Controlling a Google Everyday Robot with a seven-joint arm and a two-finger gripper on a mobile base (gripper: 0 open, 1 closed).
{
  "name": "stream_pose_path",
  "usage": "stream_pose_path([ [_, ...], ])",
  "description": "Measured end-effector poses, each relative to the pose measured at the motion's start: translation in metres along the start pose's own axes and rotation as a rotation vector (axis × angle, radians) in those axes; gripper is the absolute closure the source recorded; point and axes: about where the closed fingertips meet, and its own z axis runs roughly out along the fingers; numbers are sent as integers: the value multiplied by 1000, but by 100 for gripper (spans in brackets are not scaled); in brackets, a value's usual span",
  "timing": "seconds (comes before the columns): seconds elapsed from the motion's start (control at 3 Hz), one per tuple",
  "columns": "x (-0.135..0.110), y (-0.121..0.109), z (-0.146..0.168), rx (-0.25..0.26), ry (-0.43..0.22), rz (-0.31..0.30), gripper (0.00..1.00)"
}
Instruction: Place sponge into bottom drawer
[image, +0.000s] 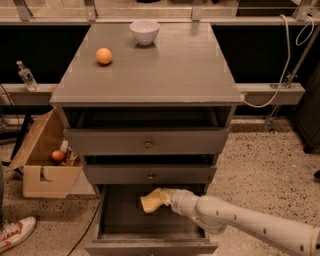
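The pale-yellow sponge (151, 201) hangs inside the open bottom drawer (116, 218), above its dark floor near the back middle. My gripper (162, 199) reaches into the drawer from the right on the end of the white arm (240, 225) and is shut on the sponge's right end. The sponge covers most of the fingers. The drawer is pulled far out and its grey front edge (150, 246) shows at the bottom of the view.
The two shallower drawers (147, 142) above stand slightly open. An orange (104, 55) and a white bowl (145, 31) sit on the cabinet top. A cardboard box (42, 160) and a shoe (15, 232) are at the left on the floor.
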Motion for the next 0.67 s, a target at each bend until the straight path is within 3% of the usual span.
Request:
stream_pose_path([
  [0.33, 27, -29, 31, 77, 7, 24, 100],
  [0.67, 27, -29, 31, 78, 7, 24, 100],
])
